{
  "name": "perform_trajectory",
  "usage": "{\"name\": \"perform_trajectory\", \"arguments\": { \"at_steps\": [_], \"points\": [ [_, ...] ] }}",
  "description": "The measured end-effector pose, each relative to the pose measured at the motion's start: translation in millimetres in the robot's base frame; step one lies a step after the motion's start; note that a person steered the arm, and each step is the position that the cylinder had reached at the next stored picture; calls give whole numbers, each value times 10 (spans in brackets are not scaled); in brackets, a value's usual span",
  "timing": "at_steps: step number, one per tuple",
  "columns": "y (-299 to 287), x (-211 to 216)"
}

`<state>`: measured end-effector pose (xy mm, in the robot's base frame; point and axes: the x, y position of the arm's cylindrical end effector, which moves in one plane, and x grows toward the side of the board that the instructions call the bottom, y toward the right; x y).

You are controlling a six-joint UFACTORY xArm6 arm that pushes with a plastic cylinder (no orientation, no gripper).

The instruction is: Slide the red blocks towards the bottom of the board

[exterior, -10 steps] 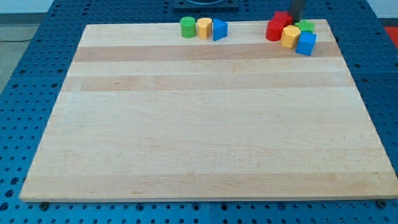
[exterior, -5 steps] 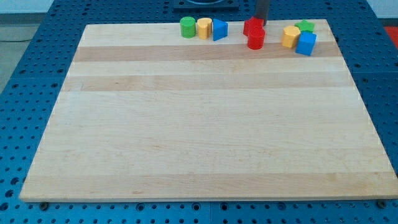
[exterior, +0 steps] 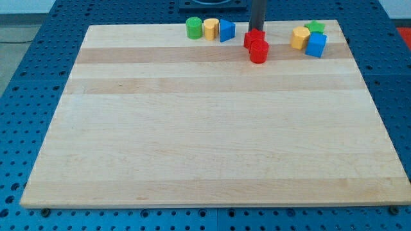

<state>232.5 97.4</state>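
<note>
Both red blocks have slid toward the view's left and slightly down since a moment ago: red block [exterior: 254, 38] touches red cylinder [exterior: 259, 52] near the board [exterior: 205, 128] top. My tip [exterior: 257, 29] rests against their upper edge, holding nothing.

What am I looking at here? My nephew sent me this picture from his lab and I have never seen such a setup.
One camera looks down at a wooden board on a blue perforated bench; where it is mounted is not recorded. The dark rod at the view's top belongs to a robot arm. It has no grasping part and holds nothing: my tip only pushes blocks. It sits just above two touching red blocks. To their left stand a green cylinder, a yellow block and a blue block. At the right, a yellow block, a green block and a blue block cluster.
</note>
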Motion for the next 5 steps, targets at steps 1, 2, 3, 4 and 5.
{"name": "perform_trajectory", "arguments": {
  "at_steps": [1,2,3,4,5],
  "points": [
    [0,209],
    [0,479],
    [0,785],
    [0,1134],
    [7,1167]
  ]
}}
